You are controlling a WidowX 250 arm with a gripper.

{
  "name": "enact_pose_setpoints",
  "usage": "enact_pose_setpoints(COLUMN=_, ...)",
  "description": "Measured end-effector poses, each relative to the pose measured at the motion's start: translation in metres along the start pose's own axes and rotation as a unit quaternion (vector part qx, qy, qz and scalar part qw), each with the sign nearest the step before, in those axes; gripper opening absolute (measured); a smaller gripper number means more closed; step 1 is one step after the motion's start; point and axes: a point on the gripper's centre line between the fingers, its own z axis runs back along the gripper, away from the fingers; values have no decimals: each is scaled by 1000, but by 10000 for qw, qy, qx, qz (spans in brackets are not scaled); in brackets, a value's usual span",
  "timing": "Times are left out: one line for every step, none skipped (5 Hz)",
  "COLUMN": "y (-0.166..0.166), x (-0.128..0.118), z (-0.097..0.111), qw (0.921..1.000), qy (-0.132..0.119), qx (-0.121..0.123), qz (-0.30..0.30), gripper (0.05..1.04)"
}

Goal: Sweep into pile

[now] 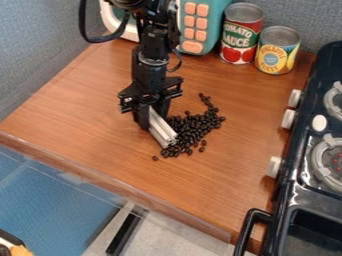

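The black pincer [152, 120] hangs down just left of the centre of the frame, clenched around a pale, ridged bar [163, 131] that slants down and to the right. Above it, the black robot arm [152, 60] comes in from the top edge. The bar's lower end touches a loose heap of small, dark, glossy beans [192, 127] near the middle of the frame. The heap tapers to a thin trail toward the upper right, and one bean [155, 158] lies apart below and left of it.

At the upper right stand two upright cans, side by side. The taller can [232, 53] has a red and green label with pale lettering and pictures of red tomatoes. The shorter can [276, 59] has a yellow label with printing around a blue disc. Left of them, at the top, is a teal panel [211, 30] with rows of blank-looking peach buttons [196, 22].

All this rests on a warm brown, wood-grained bench [87, 110]. Along the right edge is a black stove [294, 187] with white knobs [288, 119] and grey burner rings. Blue-grey fabric-like walls [33, 45] rise behind. Below the bench, at lower left, is a flat blue surface [57, 205].
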Motion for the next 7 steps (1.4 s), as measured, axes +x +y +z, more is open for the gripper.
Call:
enact_pose_setpoints(y=-9, x=-2, z=0, qw=10000, qy=23, qx=-9, qz=18, gripper=384)
enact_pose_setpoints(y=-20, x=-2, z=1, qw=9999, qy=41, qx=-40, qz=109, gripper=384)
enact_pose_setpoints(y=-32, x=-2, z=1, qw=9998, qy=52, qx=-74, qz=164, gripper=384)
enact_pose_setpoints(y=-46, x=-2, z=2, qw=9997, qy=67, qx=-101, qz=210, gripper=384)
enact_pose_setpoints(y=-55, x=-2, z=3, qw=9996, qy=87, qx=-86, qz=265, gripper=384)
enact_pose_setpoints(y=-63, x=-1, z=4, qw=9993, qy=139, qx=-113, qz=323, gripper=384)
enact_pose_setpoints(y=-61, x=-5, z=4, qw=9991, qy=253, qx=-43, qz=327, gripper=384)
